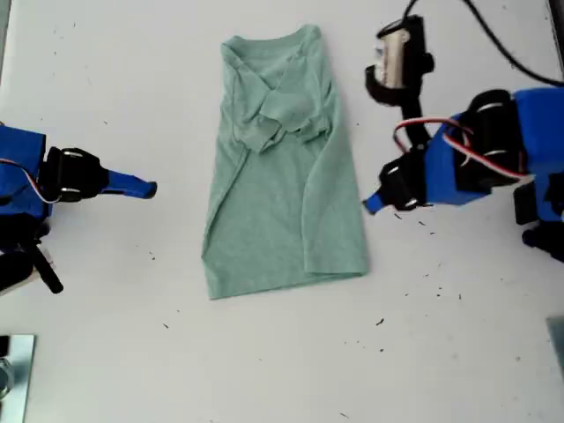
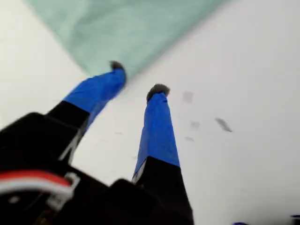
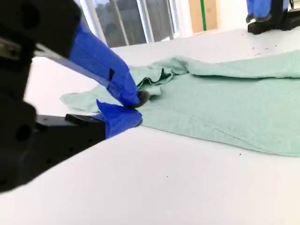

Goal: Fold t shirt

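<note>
The pale green t shirt lies flat on the white table, folded lengthwise into a narrow strip. Its neckline is toward the exterior view's top and its sleeves are bunched across the chest. My first gripper comes in from the exterior view's right, just beside the shirt's edge. It stands open, with one fingertip over a corner of the t shirt and nothing between its fingers. At the exterior view's left, my second gripper is apart from the cloth. It is shut on nothing, with the t shirt beyond it.
Small dark specks dot the white table near the first arm. A metal object sits at the exterior view's lower left corner. Black cables run off at the exterior view's upper right. Windows show behind the table.
</note>
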Motion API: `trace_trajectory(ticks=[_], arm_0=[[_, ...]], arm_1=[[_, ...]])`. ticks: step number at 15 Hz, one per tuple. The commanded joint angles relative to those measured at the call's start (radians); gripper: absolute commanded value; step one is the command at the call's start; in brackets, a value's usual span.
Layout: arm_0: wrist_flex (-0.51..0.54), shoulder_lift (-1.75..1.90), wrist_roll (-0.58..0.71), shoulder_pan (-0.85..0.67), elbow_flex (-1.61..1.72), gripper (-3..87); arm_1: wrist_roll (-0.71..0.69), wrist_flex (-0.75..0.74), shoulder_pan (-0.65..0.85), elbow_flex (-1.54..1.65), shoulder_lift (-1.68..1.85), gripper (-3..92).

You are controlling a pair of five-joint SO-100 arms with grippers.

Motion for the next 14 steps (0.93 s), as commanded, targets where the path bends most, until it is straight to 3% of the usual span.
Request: trace_trajectory(ticks=[1,4,6,8,9,10,11,12,14], arm_0=[[-0.014,0.0,0.0,-0.021,0.012,-0.1],[-0.014,-0.005,-0.002,-0.032,0.012,-0.1],[-0.017,-0.018,-0.023,-0.029,0.014,-0.1],[-0.035,-0.066,-0.126,0.008,-0.048,-0.3],[-0.071,-0.273,-0.238,0.101,-0.195,-0.3],[-0.008,-0.604,-0.321,0.178,-0.448,-0.3],[0.118,-0.91,-0.364,0.225,-0.732,-0.3],[0.261,-1.14,-0.385,0.261,-1.003,-0.3],[0.413,-1.443,-0.387,0.291,-1.394,-0.2]], arm_1=[[-0.044,-0.15,0.078,0.62,0.456,6.2],[-0.023,-0.179,0.098,0.997,0.945,2.3],[0.035,-0.014,0.097,1.094,1.233,2.3],[0.051,0.006,0.083,1.101,1.266,2.2],[0.048,0.006,0.083,1.101,1.266,2.2],[0.046,0.003,0.087,1.101,1.266,2.2],[0.041,0.003,0.087,1.101,1.267,2.2],[0.038,0.003,0.089,1.101,1.269,2.2],[0.034,0.003,0.094,1.101,1.272,2.2]])
